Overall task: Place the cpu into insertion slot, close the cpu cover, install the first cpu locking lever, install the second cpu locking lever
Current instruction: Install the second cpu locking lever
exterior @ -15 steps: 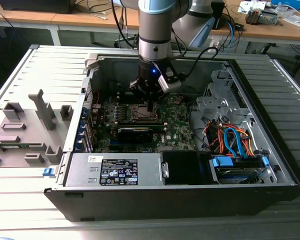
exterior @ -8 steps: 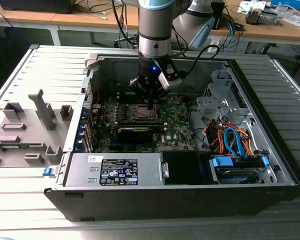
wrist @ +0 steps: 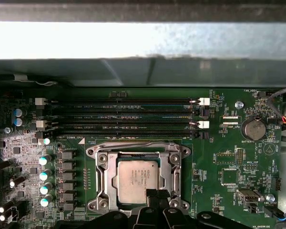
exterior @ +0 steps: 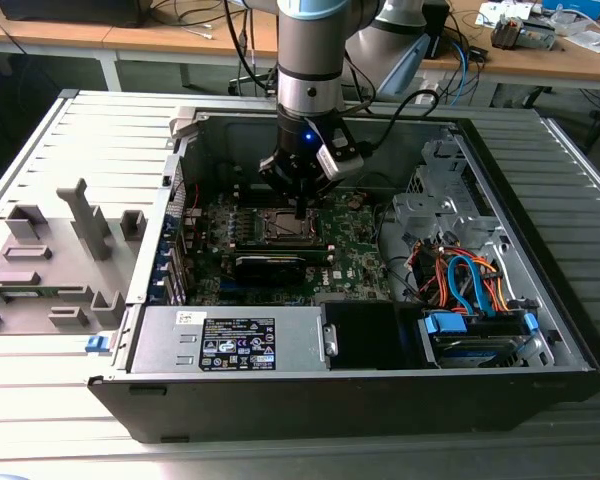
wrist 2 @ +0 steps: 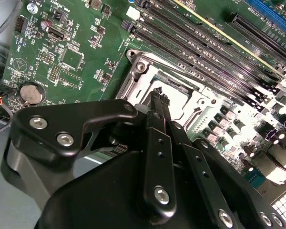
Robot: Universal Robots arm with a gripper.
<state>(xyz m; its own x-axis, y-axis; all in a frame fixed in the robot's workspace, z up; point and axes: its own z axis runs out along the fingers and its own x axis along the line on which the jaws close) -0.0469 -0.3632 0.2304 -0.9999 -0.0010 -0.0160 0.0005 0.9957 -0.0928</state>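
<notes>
Exterior view: gripper point(exterior: 299, 210) lowered inside open computer case point(exterior: 540, 340), over the insertion slot point(exterior: 285, 226). Second wrist view: fingertips point(wrist 2: 157, 95) drawn together, holding nothing visible, above cpu cover point(wrist 2: 152, 76). First wrist view: cpu point(wrist: 137, 180) seated in slot, cover closed around it

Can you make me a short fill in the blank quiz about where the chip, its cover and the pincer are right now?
1. The cpu lies inside the ____, its silver-grey top facing up.
2. The cpu cover is folded ____ around the chip.
3. The pincer has its fingertips directly over the ____.
4. The coin battery sits on the ____ circuit board.

Missing words: insertion slot; down; cpu; green
</notes>
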